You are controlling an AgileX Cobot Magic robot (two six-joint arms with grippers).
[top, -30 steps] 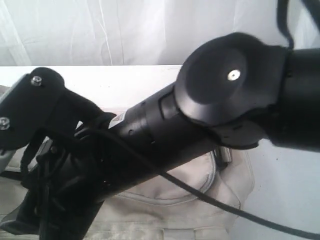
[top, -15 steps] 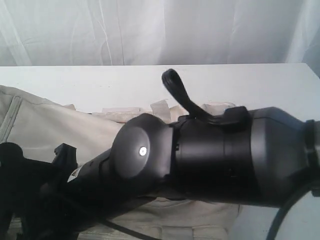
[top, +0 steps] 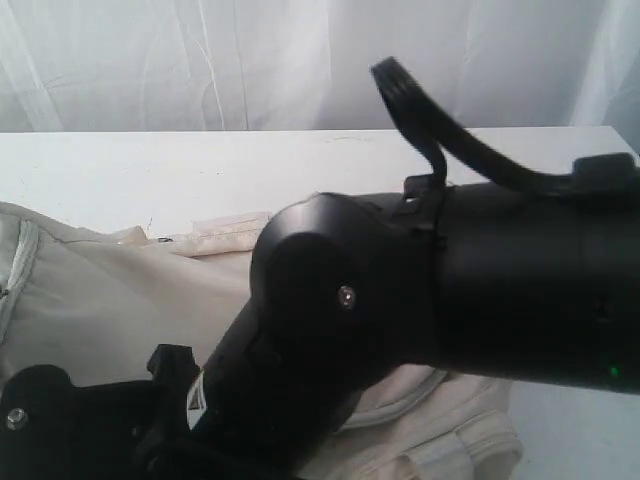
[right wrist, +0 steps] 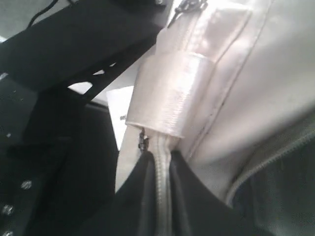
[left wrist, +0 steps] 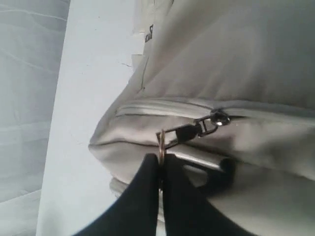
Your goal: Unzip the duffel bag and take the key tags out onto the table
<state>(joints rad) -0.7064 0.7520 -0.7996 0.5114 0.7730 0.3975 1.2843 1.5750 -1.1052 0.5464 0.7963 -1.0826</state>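
The cream duffel bag (top: 90, 290) lies on the white table (top: 180, 170), largely hidden in the exterior view by my black right arm (top: 420, 300). My left gripper (left wrist: 160, 156) is shut on the metal ring of the zipper pull (left wrist: 184, 132), which hangs from the grey zipper's slider (left wrist: 219, 118). My right gripper (right wrist: 162, 160) is shut on the bag's zipper tape (right wrist: 163, 196), just below a shiny cream strap (right wrist: 172, 93). Dark grey lining (right wrist: 280, 196) shows beside it where the bag gapes. The key tags are out of view. Neither gripper shows in the exterior view.
A white curtain (top: 200, 60) hangs behind the table's far edge. Part of the right arm's black frame (top: 60, 430) sits low in front of the bag, and black arm structure (right wrist: 59, 59) is close to the right gripper. Bare tabletop (left wrist: 83, 98) lies beside the bag's end.
In the exterior view the right arm has swung across, its big joint now at the middle. The bag's cloth at the left has dropped lower and the right arm's frame has sunk to the bottom corner.
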